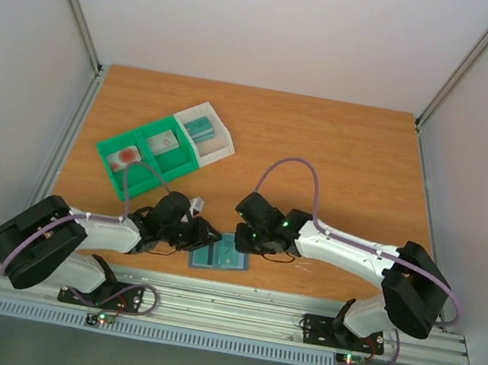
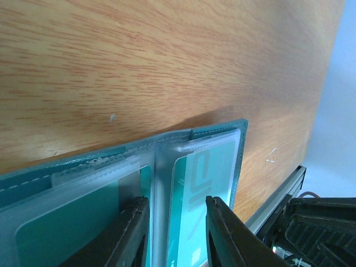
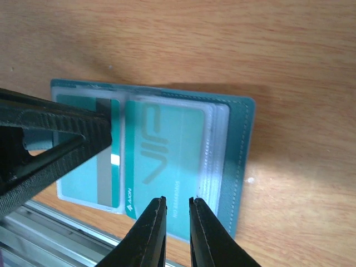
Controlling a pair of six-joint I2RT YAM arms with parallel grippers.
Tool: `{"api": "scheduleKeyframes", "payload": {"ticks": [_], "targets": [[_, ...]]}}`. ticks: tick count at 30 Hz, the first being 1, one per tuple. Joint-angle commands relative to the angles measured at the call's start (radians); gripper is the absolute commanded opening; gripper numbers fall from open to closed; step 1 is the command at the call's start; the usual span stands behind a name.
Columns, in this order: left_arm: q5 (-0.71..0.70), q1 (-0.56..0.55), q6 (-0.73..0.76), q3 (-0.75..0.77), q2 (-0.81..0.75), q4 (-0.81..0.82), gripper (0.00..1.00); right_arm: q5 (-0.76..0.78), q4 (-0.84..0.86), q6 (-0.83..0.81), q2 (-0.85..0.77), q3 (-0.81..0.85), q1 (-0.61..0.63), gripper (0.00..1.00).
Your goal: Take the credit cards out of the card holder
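Note:
The card holder (image 1: 221, 255) lies open and flat near the table's front edge, with clear sleeves over its blue-green panels (image 3: 240, 150). A teal credit card (image 3: 167, 150) marked VIP sits in the right sleeve. A second teal card (image 3: 92, 178) with a dark stripe sits in the left sleeve. My left gripper (image 2: 177, 200) is open, its fingers (image 2: 222, 228) spread over the holder's middle fold and hovering above the sleeves. My right gripper (image 3: 177, 200) hovers over the near edge of the VIP card with its jaws a narrow gap apart and nothing between them.
A green tray (image 1: 132, 178) with a white bin (image 1: 221, 132) stands at the back left and holds a few small items. The metal rail (image 1: 224, 303) at the table's front edge runs just beside the holder. Both arms meet over the holder.

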Motion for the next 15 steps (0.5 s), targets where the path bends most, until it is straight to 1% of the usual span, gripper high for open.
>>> {"api": "scheduleKeyframes", "payload": {"ticks": [1,10,15], "targets": [[-0.003,-0.006,-0.001,-0.020,0.015,0.053,0.30,0.007,-0.007,-0.022,0.048,0.036,-0.003,0.14],[-0.004,-0.007,-0.001,-0.007,0.027,0.052,0.30,-0.031,0.052,-0.013,0.143,0.027,-0.005,0.12],[0.007,-0.008,-0.006,-0.012,0.044,0.083,0.28,-0.038,0.065,-0.006,0.155,-0.007,-0.005,0.10]]}}
